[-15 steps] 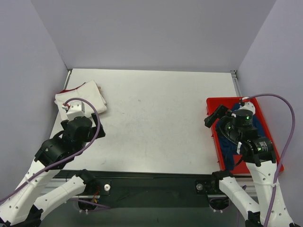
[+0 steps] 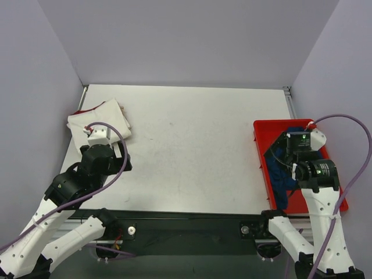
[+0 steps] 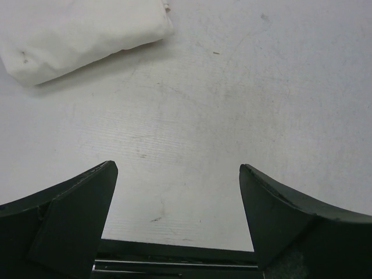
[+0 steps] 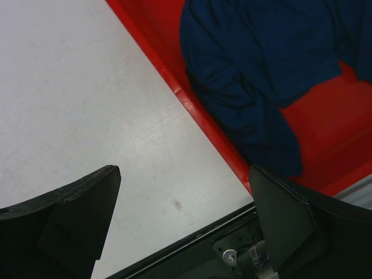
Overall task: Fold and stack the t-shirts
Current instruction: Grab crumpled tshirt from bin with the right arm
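The white worktop (image 2: pixel 192 145) fills the space between grey walls. At its right edge sits a red tray (image 2: pixel 263 135), its long axis running from near to far. In the tray lies the dark blue t-shirt (image 4: pixel 256 64), crumpled in loose folds. As far as the heap shows around the right arm, it stretches along the tray's length, and one lobe of cloth reaches toward the tray's near left rim. Its creases hide any print or label, so nothing can be read on it. The cream-white t-shirt (image 2: pixel 110 119) rests at the far left corner of the worktop as a thick folded bundle. Its long axis runs roughly left to right, tilted a little, and a thin red edge shows at its far left side. The left hand (image 3: pixel 177 168) hovers over bare worktop near this bundle, apart from it, jaws spread wide and holding nothing. The right hand (image 4: pixel 183 171) hangs above the tray's left rim, likewise wide and holding nothing, clear of the blue cloth.
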